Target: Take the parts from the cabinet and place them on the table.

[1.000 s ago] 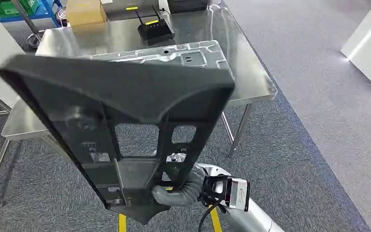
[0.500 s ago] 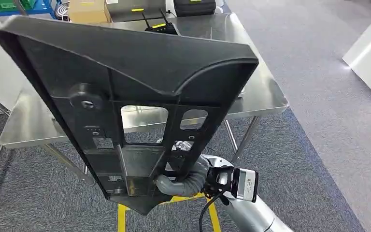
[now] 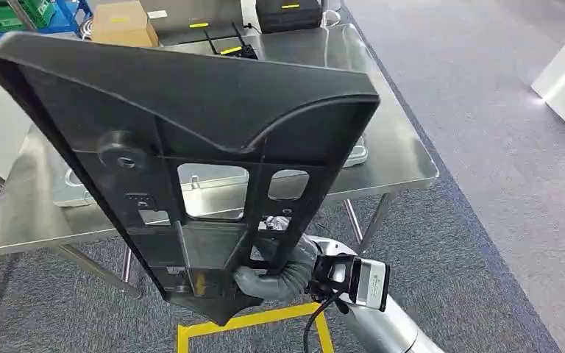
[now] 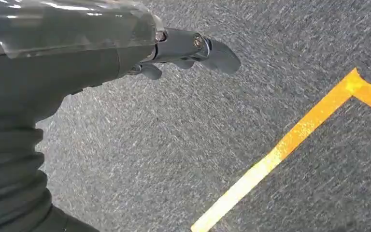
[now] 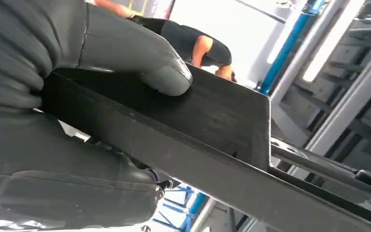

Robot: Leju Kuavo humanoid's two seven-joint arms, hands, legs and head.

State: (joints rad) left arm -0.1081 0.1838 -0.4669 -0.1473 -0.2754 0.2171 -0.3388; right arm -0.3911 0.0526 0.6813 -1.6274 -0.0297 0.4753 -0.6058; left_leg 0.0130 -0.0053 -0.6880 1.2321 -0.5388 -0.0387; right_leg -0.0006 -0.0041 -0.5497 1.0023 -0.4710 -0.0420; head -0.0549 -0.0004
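Now the steel table (image 3: 404, 158) sits nearer than a moment ago; the right hand (image 3: 268, 276) grips the black panel (image 3: 184, 140) upright above it, while the left hand (image 4: 193, 48), probably empty, hangs open.

A cardboard box (image 3: 121, 23) sits at the far edge of the steel worktop (image 3: 404, 154), with a black router (image 3: 229, 45) and a black case (image 3: 288, 13) near it — yellow floor tape (image 3: 250, 321) marks grey carpet (image 3: 485, 147). Green crates (image 3: 15, 15) stand beyond.

Bare steel table (image 3: 404, 158) corner ahead
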